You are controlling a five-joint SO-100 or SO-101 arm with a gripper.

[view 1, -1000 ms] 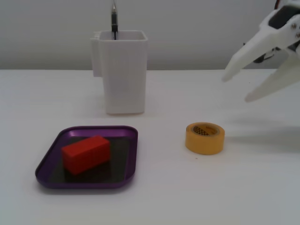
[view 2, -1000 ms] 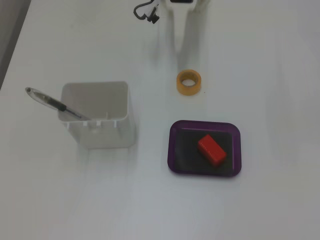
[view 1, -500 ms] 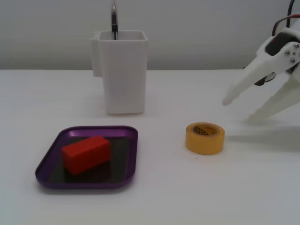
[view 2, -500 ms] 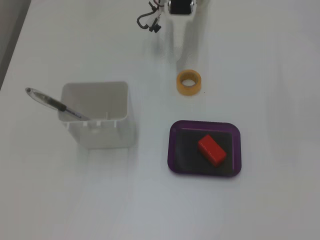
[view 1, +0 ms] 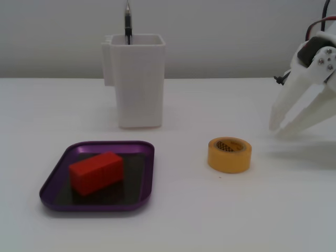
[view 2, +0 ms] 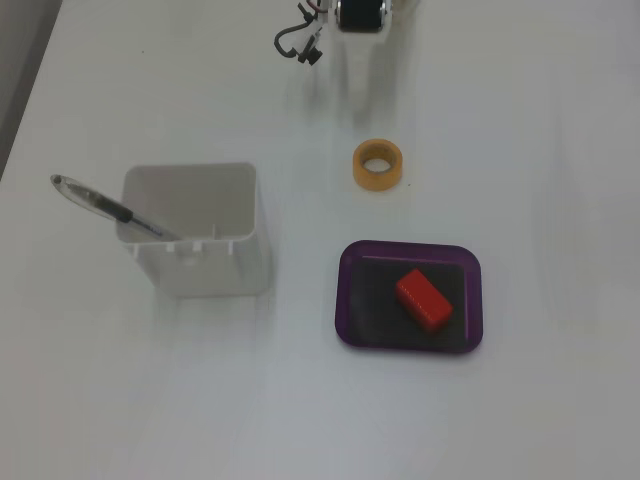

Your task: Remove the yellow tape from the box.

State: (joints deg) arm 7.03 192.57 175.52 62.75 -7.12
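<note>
The yellow tape lies flat on the white table, outside the box and to its right in a fixed view; in the other fixed view it lies above the box. The box is a shallow purple tray with a dark floor, also seen from above. It holds only a red block. My white gripper hangs at the right edge, right of the tape and apart from it. Its fingertips are together and it holds nothing.
A tall white container with a pen in it stands behind the box. From above, the container is left of the box. The arm's black wrist motor sits at the top edge.
</note>
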